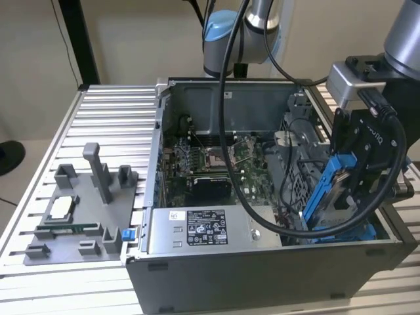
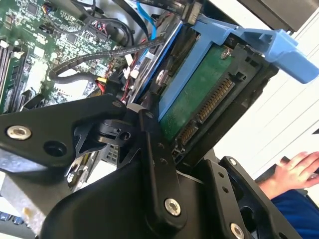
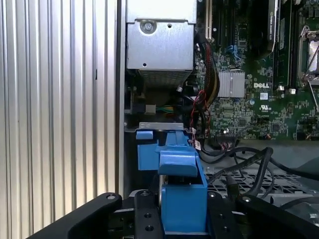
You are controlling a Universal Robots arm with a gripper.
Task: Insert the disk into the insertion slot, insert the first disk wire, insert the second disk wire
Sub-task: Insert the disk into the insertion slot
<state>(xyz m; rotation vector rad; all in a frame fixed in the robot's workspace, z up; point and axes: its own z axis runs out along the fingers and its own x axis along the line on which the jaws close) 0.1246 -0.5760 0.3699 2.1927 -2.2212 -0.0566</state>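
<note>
Disk tilted, pinched by end effector, lower end inside computer case at insertion slot.

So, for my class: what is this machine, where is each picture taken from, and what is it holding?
It is a robot arm working over an open computer case on a ribbed metal table. The exterior view looks on from outside; both wrist views ride on the arm. Its tool grips the disk, a drive in a blue frame, tilted at the insertion slot, not yet seated. A grey parts holder lies beside the case. A person's hand shows in the second wrist view.
</note>
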